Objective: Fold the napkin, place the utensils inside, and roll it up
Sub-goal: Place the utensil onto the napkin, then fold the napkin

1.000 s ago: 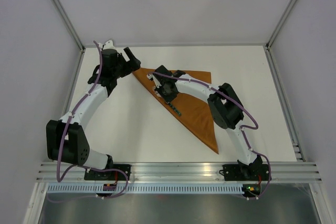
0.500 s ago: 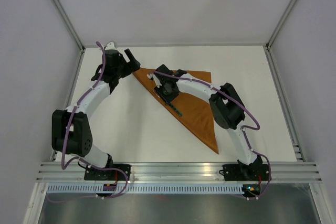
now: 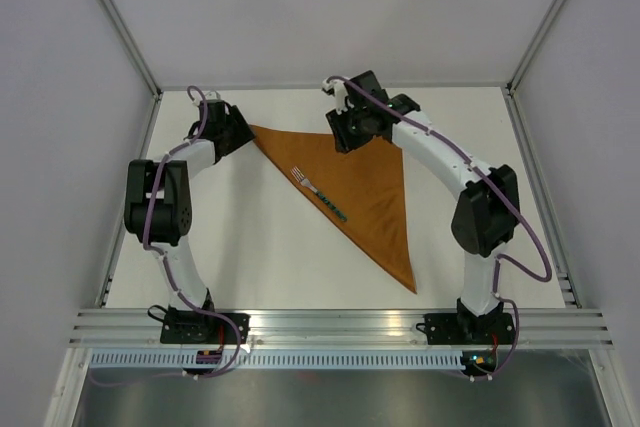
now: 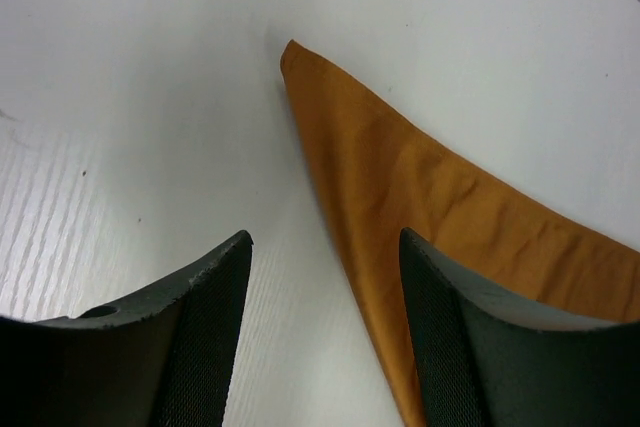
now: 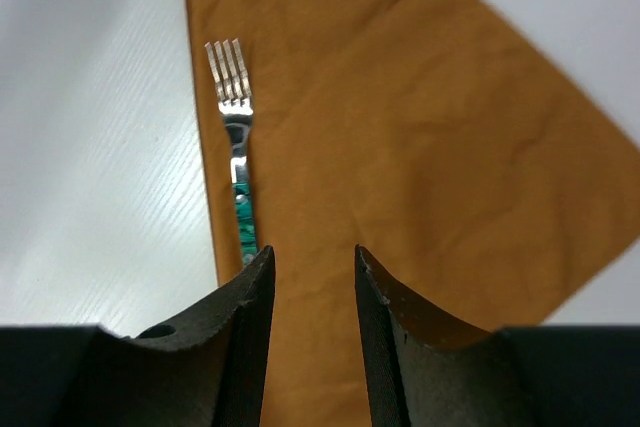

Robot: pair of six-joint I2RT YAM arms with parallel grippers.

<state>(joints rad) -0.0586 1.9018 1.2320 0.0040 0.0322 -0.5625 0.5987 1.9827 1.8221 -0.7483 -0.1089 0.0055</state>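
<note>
The rust-brown napkin (image 3: 370, 187) lies flat on the table, folded into a triangle. The fork (image 3: 320, 193), with silver tines and a teal handle, lies on it along the long left edge. My left gripper (image 3: 240, 133) is open and empty, low by the napkin's far-left corner. In the left wrist view the gripper (image 4: 325, 239) straddles the napkin's edge (image 4: 420, 187). My right gripper (image 3: 343, 137) is open and empty over the napkin's far edge. In the right wrist view the gripper (image 5: 314, 250) hovers over the cloth (image 5: 420, 147), with the fork (image 5: 238, 147) ahead and to the left.
The white table (image 3: 250, 247) is walled by grey panels at the back and sides. An aluminium rail (image 3: 340, 325) with both arm bases runs along the near edge.
My right gripper has left the fork and moved back and right to the napkin's far edge. The fork now lies uncovered. My left arm has folded back, its gripper lower by the napkin's left corner.
</note>
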